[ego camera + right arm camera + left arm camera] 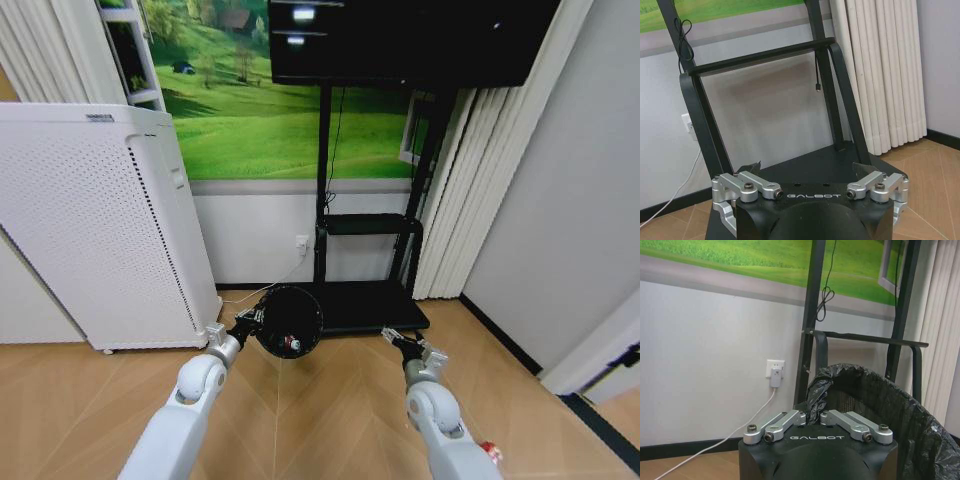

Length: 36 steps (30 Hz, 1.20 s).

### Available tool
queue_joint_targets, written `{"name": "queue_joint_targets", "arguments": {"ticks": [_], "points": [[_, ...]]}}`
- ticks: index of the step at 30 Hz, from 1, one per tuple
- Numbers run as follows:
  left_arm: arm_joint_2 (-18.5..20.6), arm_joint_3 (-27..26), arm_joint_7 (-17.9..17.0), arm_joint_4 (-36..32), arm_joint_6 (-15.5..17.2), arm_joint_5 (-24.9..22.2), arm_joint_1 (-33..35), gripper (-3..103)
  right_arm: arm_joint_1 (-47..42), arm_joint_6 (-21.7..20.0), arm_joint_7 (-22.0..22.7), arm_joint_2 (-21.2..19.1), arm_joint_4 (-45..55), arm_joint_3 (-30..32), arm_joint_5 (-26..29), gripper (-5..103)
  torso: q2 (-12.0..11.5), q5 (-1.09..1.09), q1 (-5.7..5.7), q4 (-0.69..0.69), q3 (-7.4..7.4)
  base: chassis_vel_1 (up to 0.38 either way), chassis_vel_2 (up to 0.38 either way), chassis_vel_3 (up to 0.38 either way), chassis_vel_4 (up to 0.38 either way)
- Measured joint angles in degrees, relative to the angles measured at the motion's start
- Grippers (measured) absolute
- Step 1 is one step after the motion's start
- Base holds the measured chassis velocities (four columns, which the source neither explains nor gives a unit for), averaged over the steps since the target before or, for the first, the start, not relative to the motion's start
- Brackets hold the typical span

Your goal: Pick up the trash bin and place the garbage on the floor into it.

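Head view: the trash bin (290, 320) hangs above the floor (330, 420), tilted so its mouth faces the camera, in front of the black TV stand base (370, 305). A small red-and-white scrap (292, 344) lies inside it; any further contents cannot be made out. The left gripper (250, 322) is clamped on the bin's rim at its left side. In the left wrist view, the fingertips are hidden behind a bunched fold of the black bin liner (880, 400), and mesh wall shows inside the rim. The right gripper (400, 341) hovers over the floor to the right of the bin, apart from it; the right wrist view shows its fingers (751, 167) spread, holding nothing. A white perforated appliance (95, 225) stands at left against the wall.
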Motion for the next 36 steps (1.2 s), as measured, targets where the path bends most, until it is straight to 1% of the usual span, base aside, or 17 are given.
{"name": "queue_joint_targets", "arguments": {"ticks": [9, 10, 17, 20, 25, 28, 29, 30, 31, 32, 34, 35, 36], "points": [[0.2, 0.0, 0.5, -0.1, 0.0, -0.3, -0.2, 7, -0.1, 0.1, -0.1, 0.6, 0.2, -1.0, -1.0, 100, 0.0, 0.01, 0.00, -0.01, 0.00, -0.163, -0.176, 0.170, 0.168], [0.3, 0.0, 0.6, -0.1, 0.0, -0.3, -0.3, 7, -0.3, 0.1, -0.1, 0.7, 0.2, -1.1, -1.0, 100, 0.0, 0.03, 0.00, -0.01, 0.00, -0.175, -0.214, 0.232, 0.196], [0.4, -0.1, 1.0, 0.1, -0.1, -0.4, -0.4, 7, -0.5, 0.2, -0.1, 0.7, 0.0, -1.2, -1.5, 100, 0.0, 0.01, -0.01, -0.02, 0.00, -0.203, -0.208, 0.187, 0.206], [0.3, -0.2, 1.0, 0.2, -0.1, -0.5, -0.4, 7, -0.6, 0.4, -0.1, 0.8, -0.4, -1.6, -2.0, 100, 0.0, 0.00, -0.01, -0.01, 0.00, -0.176, -0.190, 0.192, 0.191], [-0.1, -0.3, 1.0, 0.2, -0.1, -0.6, -0.6, 7, -0.8, 2.6, -0.2, 0.7, -3.0, -2.1, -4.7, 100, 0.0, 0.01, -0.01, -0.02, 0.00, -0.120, -0.128, 0.114, 0.116], [-0.4, -0.7, 1.0, 0.1, -0.1, -0.5, -0.7, 7, -1.2, 2.8, -0.3, 0.5, -4.9, -2.0, -4.6, 100, 0.0, 0.01, -0.01, -0.02, 0.00, -0.014, -0.024, 0.018, 0.004], [-0.7, -1.1, 1.0, 0.1, -0.1, -0.3, -0.7, 7, -1.5, 2.3, 0.1, 0.3, -6.0, -1.9, -3.3, 100, 0.0, 0.00, -0.01, 0.00, 0.00, 0.000, 0.000, 0.000, 0.000], [-0.8, -1.7, 1.0, -0.1, -0.1, -0.3, -0.6, 7, -2.2, 0.3, 1.5, 0.0, -7.1, -1.8, -0.6, 100, 0.0, 0.00, -0.01, 0.00, 0.00, 0.000, 0.000, 0.000, 0.000], [-1.0, -2.4, 1.0, -0.1, -0.1, -0.2, -0.6, 7, -3.0, -2.9, 4.7, -0.2, -7.8, -1.9, 4.0, 100, 0.0, 0.02, -0.01, 0.00, 0.00, 0.000, 0.000, 0.000, 0.000], [-1.0, -2.4, 1.0, -0.1, -0.1, -0.2, -0.6, 7, -3.0, -2.9, 4.7, -0.2, -7.8, -1.9, 4.0, 100, 0.0, 0.02, -0.01, 0.00, 0.00, 0.000, 0.000, 0.000, 0.000], [-1.4, -3.3, 1.0, -0.3, -0.1, -0.2, -0.6, 7, -3.3, -7.7, 10.4, -0.4, -8.9, -2.2, 12.1, 100, 0.0, -0.01, -0.01, 0.01, 0.00, 0.000, 0.000, 0.000, 0.000], [-1.4, -3.3, 1.0, -0.3, -0.1, -0.2, -0.6, 7, -3.3, -7.7, 10.4, -0.4, -8.9, -2.2, 12.1, 100, 0.0, -0.01, -0.01, 0.01, 0.00, 0.000, 0.000, 0.000, 0.000], [-1.6, -3.8, 1.0, -0.4, -0.1, -0.2, -0.6, 7, -2.9, -9.5, 13.5, -0.4, -10.2, -2.2, 15.7, 100, 0.0, 0.01, -0.01, 0.00, 0.00, 0.000, 0.000, 0.000, 0.000]]}}
